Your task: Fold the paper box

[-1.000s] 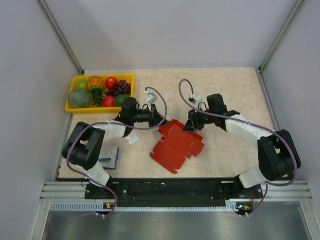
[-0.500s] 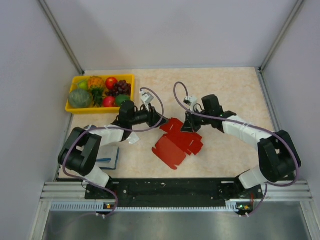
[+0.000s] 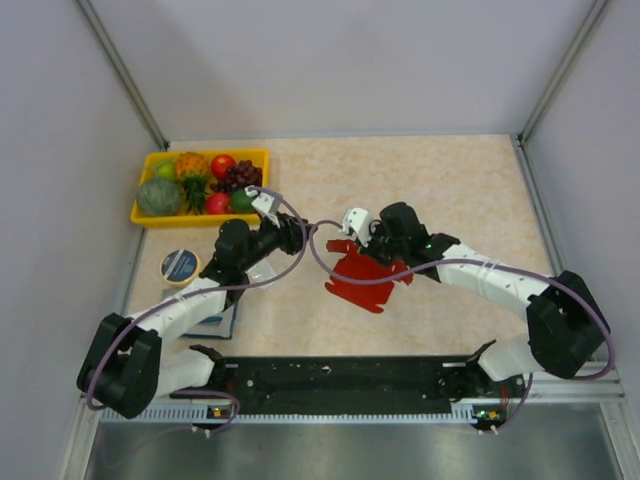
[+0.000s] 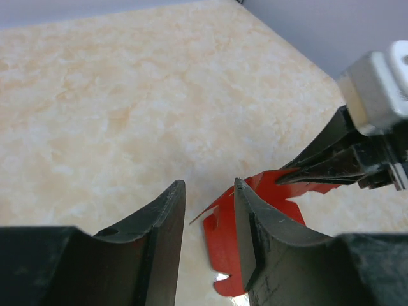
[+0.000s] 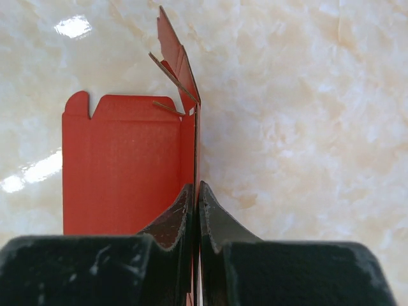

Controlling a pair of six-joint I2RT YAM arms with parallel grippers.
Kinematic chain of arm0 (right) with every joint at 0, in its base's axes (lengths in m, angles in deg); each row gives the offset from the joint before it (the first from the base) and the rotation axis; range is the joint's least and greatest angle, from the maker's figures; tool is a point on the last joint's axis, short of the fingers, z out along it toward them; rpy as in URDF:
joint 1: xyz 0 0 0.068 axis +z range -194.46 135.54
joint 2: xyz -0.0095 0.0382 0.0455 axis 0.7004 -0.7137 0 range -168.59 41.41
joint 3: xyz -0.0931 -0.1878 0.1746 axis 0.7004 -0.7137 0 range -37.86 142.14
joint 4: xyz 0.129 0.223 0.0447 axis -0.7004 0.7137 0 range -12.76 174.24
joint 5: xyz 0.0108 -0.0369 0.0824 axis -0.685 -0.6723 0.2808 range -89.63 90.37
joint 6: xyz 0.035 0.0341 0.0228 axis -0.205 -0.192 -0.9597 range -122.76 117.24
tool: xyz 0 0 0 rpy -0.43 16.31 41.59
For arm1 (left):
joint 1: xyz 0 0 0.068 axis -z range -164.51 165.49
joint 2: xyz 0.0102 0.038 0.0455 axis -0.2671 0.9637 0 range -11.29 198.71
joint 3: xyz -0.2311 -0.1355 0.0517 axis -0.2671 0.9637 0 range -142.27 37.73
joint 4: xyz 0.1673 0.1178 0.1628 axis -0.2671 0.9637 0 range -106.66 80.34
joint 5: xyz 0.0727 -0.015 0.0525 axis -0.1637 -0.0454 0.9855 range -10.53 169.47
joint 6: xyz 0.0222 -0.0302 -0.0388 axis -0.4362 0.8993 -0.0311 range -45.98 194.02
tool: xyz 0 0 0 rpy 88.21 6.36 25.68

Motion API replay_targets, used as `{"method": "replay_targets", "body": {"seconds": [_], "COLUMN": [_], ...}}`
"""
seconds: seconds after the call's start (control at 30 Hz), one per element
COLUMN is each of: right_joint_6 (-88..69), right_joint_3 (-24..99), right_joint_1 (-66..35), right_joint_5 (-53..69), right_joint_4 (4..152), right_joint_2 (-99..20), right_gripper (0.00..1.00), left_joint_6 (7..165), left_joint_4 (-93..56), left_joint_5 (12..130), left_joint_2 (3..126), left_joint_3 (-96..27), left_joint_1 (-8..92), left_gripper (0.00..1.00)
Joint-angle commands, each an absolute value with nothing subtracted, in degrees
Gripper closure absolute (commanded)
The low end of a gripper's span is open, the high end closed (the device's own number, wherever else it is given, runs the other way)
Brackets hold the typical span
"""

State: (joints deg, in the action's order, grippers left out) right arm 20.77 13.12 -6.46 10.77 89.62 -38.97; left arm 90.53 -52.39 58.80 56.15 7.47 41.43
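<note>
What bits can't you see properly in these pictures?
- Top view: the right gripper covers the far edge of the paper box.
- Left wrist view: the left gripper hides much of the box.
- Right wrist view: the box's near end vanishes behind the gripper.
- Top view: the small round blue-topped object is too small to identify.

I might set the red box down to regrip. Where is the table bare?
Bare table runs along the far side, from the fruit tray to the right wall. A smaller patch lies between the paper box and the near rail. Crowded: the left, with tray and round tin, and the middle, where left gripper and right gripper crowd the box.
</note>
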Motion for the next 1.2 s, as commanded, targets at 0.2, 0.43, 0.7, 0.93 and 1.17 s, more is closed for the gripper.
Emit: {"method": "replay_targets", "body": {"seconds": [0.2, 0.43, 0.7, 0.93, 1.17], "right_joint_6": [33.5, 32.8, 31.3, 30.6, 23.7], "right_joint_3": [10.2, 11.2, 11.9, 12.0, 11.5], "right_joint_1": [-4.4, -4.9, -6.4, -6.8, -7.7], "right_joint_5": [8.0, 12.7, 16.7, 17.2, 17.2], "right_joint_4": [81.2, 81.3, 81.4, 79.9, 77.7], "right_joint_2": [-39.6, -41.9, -42.3, -42.6, -41.6], "right_gripper": [1.00, 1.00, 1.00, 1.00, 0.89], "left_joint_6": [87.3, 82.1, 76.5, 75.2, 73.2], "left_joint_4": [-77.8, -85.0, -83.1, -82.7, -82.5], "left_joint_5": [55.0, 48.8, 49.9, 48.6, 50.9], "left_joint_2": [66.5, 75.7, 78.8, 80.8, 81.0], "left_joint_3": [15.8, 11.5, 9.3, 8.7, 9.8], "left_joint_1": [44.6, 47.1, 48.5, 49.0, 49.5], "left_gripper": [0.59, 0.55, 0.66, 0.75, 0.90]}}
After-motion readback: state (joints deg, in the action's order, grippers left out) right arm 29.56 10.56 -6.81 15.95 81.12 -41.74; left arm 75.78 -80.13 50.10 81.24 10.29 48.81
